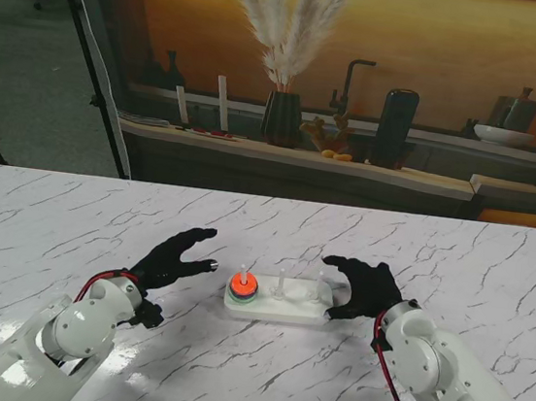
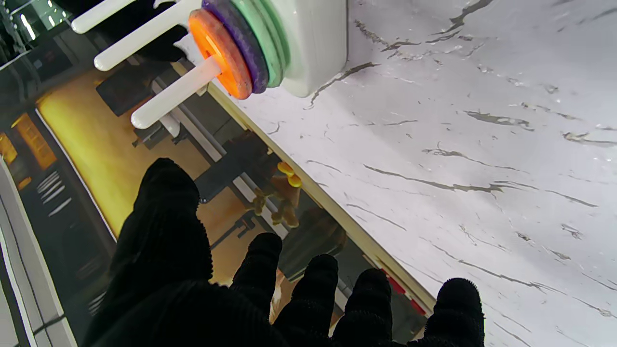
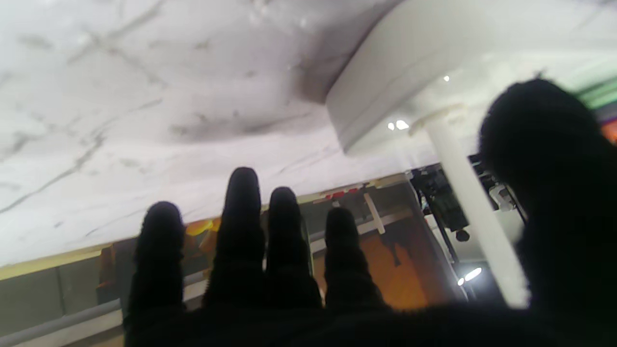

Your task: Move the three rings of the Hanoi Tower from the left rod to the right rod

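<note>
Marble table [image 1: 69, 225]: white top with grey veins; you see it fill the lower half of the stand's frame.
Right arm [image 1: 460, 390]: white shell, rising from the lower right corner of your stand view.
Left arm [image 1: 55, 341]: white shell with a red cable at the wrist, rising from the lower left corner.
Right hand [image 1: 363, 288]: black glove, right of centre in the stand's frame; fingers spread and curled over the right end of the base, holding nothing. Whether it touches the base you cannot tell.
Left hand [image 1: 175, 260]: black glove, left of centre; fingers apart and extended toward the rings, holding nothing, clear of the base.
Tower base [image 1: 280, 305]: white slab at the centre of your stand view, between the two hands.
Ring stack [image 1: 243, 286]: all three on the left rod, at the frame's centre; green ring [image 2: 279, 38] against the base, purple ring [image 2: 248, 46] next, orange ring [image 2: 219, 53] outermost.
Left rod [image 2: 176, 91]: white, passing through the stack.
Middle rod [image 1: 280, 282]: white, bare.
Right rod [image 3: 475, 212]: white, bare, just beside the right hand's thumb [image 3: 554, 193].
</note>
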Robot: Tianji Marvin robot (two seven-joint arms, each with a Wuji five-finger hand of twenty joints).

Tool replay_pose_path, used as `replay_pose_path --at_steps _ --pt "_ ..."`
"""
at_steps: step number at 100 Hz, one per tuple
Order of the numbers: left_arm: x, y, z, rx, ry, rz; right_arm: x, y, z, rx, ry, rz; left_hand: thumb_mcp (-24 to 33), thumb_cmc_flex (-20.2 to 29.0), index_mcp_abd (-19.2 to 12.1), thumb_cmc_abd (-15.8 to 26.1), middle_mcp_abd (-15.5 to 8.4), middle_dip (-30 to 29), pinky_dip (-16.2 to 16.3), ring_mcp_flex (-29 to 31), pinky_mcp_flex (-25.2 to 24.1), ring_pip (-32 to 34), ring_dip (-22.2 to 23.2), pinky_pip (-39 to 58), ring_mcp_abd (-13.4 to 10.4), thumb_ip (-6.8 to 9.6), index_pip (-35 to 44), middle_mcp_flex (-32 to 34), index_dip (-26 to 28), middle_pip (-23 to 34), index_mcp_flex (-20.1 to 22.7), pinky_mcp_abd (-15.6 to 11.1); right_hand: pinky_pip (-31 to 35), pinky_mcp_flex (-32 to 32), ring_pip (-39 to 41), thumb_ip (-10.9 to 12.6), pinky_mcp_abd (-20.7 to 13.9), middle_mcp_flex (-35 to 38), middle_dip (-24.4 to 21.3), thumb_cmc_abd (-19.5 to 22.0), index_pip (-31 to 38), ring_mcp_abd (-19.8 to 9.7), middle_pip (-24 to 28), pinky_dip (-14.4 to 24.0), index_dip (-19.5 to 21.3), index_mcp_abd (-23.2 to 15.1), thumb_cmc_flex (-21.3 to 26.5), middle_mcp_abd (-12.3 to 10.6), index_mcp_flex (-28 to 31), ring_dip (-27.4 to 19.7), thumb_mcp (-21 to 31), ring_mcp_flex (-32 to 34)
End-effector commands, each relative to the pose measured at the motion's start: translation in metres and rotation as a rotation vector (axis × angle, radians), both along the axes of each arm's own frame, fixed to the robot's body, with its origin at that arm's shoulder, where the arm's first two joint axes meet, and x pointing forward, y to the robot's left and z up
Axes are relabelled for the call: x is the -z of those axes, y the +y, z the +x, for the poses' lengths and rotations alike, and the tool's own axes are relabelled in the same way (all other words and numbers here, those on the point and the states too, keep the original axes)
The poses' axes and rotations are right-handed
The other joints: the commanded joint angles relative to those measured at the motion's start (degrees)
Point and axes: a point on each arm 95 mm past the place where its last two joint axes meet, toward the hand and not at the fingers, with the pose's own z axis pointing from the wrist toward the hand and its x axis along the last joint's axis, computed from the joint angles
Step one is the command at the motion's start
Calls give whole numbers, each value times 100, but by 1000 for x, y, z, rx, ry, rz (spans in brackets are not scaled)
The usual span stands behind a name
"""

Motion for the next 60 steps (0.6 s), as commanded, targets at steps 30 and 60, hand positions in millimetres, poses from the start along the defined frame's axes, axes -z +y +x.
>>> replay_pose_path --at_steps 30,60 --pt "4 -14 4 94 -80 125 -41 -15 -8 191 -130 131 309 903 -593 -1326 -187 731 1162 967 244 1001 1276 3725 232 227 290 309 635 338 24 617 -27 -18 94 104 286 181 -15 688 211 124 133 173 70 31 415 71 155 57 -692 23" --pt "7 -26 6 180 -67 198 -57 -29 -9 338 -219 225 1139 815 -998 -1726 -267 1401 1796 1024 480 3097 4252 5327 174 178 387 187 1014 586 -44 452 181 111 266 193 297 418 32 882 324 174 275 203 123 124 501 78 303 95 -917 192"
